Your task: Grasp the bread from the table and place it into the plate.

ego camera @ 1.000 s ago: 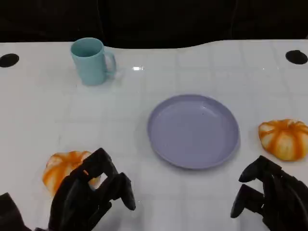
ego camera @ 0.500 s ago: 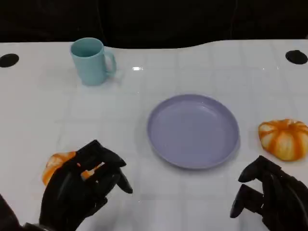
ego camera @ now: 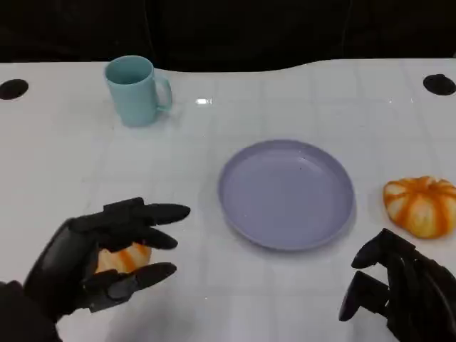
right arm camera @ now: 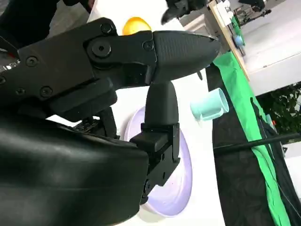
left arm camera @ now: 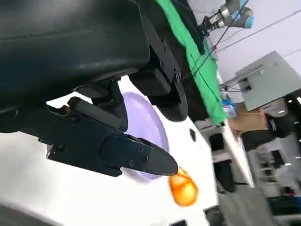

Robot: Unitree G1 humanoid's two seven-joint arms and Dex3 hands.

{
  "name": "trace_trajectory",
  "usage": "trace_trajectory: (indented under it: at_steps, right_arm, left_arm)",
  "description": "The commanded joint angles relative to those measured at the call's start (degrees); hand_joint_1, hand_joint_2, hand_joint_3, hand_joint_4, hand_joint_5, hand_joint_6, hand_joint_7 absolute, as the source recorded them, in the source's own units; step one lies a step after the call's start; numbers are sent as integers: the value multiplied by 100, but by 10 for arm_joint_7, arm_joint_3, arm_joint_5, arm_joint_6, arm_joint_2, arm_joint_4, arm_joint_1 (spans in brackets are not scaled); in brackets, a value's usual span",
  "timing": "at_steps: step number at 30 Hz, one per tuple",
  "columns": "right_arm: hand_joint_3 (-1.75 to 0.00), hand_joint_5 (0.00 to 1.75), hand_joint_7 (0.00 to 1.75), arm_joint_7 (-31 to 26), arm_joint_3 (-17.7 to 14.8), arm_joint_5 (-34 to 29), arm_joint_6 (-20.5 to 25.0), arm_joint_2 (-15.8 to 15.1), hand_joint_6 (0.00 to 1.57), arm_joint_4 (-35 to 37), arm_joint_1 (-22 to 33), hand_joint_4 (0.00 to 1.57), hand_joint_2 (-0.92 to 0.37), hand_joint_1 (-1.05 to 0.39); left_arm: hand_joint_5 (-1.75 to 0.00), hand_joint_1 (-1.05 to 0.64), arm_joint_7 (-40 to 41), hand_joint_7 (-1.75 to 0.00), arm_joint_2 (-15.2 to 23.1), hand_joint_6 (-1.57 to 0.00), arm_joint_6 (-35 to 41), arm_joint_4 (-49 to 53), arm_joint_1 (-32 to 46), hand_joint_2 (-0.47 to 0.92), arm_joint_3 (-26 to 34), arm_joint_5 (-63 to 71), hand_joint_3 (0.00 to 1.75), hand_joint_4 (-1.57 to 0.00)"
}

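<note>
Where the white worktop (ego camera: 64, 164) runs nearest the robot on the left, the left hand (ego camera: 100, 256) hangs over a piece of orange bread (ego camera: 122, 257), its fingers (ego camera: 153, 214) spread apart and stretched toward the right. The bread shows through the gap between the fingers but lies well below them; the bread rests on the worktop, not lifted.

Just right of that hand, at the centre of the worktop, stands the lavender plate (ego camera: 286, 193), with nothing on it. A second orange piece of bread (ego camera: 422, 205) lies to the right of the plate, near its rim but apart from it. At the near right corner the right hand (ego camera: 399, 292) hovers low, its fingers curled inward with nothing between them, near the second bread but short of it. At the far left, well apart from everything else, a light blue mug (ego camera: 135, 90) stands upright with its handle pointing right.
</note>
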Motion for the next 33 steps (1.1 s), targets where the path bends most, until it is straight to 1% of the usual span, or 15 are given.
trace_trajectory:
  at_steps: [1,4,6,8,11,12,13,15,18,21,24,27,31,33]
  right_arm:
    - [-43,175,163,-3,-2,4,-1,-2,45,-5,3,61,-92,-54]
    - [-43,175,162,-3,-3,6,1,-2,45,-7,4,61,-92,-54]
    - [-43,175,162,-3,-3,7,2,-3,44,-8,5,61,-92,-54]
    - [-43,175,163,-3,-4,8,2,-3,44,-8,4,61,-92,-55]
    - [-43,175,163,-3,-4,8,2,-3,44,-8,4,61,-92,-55]
    - [-43,175,163,-4,-4,9,4,-3,44,-9,5,61,-92,-55]
    - [-42,175,163,-5,-4,8,5,-3,43,-10,5,60,-92,-55]
    - [-42,175,163,-6,-3,5,4,-4,43,-10,5,60,-92,-55]
    - [-42,175,163,-6,-2,4,3,-4,44,-10,5,61,-92,-55]
    - [-42,175,163,-7,-3,7,6,-2,43,-11,5,61,-92,-54]
    - [-42,175,164,-7,-2,6,6,-3,43,-13,6,60,-92,-54]
    - [-42,175,165,-9,1,0,3,-4,43,-14,6,61,-92,-54]
    - [-43,175,165,-8,0,4,8,-5,41,-16,6,61,-92,-54]
    - [-43,175,165,-9,-1,7,12,-5,41,-18,7,61,-92,-54]
  left_arm:
    - [-56,-62,10,-3,68,-52,23,-54,4,92,6,79,9,-33]
    - [-46,-65,17,0,116,-42,9,-71,0,92,6,151,11,-25]
    - [-44,-66,28,0,141,-39,2,-82,-1,92,6,202,11,-24]
    - [-39,-68,39,0,156,-35,3,-94,0,92,5,241,11,-19]
    - [-37,-68,47,0,161,-35,6,-98,1,92,2,253,11,-18]
    - [-37,-68,37,0,174,-34,28,-120,0,92,-2,302,11,-18]
    - [-31,-69,28,0,185,-29,45,-137,-1,92,-6,342,11,-9]
    - [-27,-69,22,0,198,-26,68,-157,-5,92,-16,403,11,-4]
    - [-25,-69,21,0,200,-26,83,-165,-8,92,-25,425,10,-3]
    - [-22,-67,-9,0,210,-21,114,-159,-29,92,-60,492,7,-1]
    - [-19,-66,-19,0,209,-19,134,-150,-41,92,-81,523,4,0]
    - [-18,-66,-28,0,210,-18,151,-121,-62,92,-111,567,4,-1]
    - [-18,-63,-19,0,204,-19,155,-52,-96,91,-142,580,2,-2]
    - [-17,-63,-23,0,203,-18,159,-24,-113,92,-156,585,3,-3]
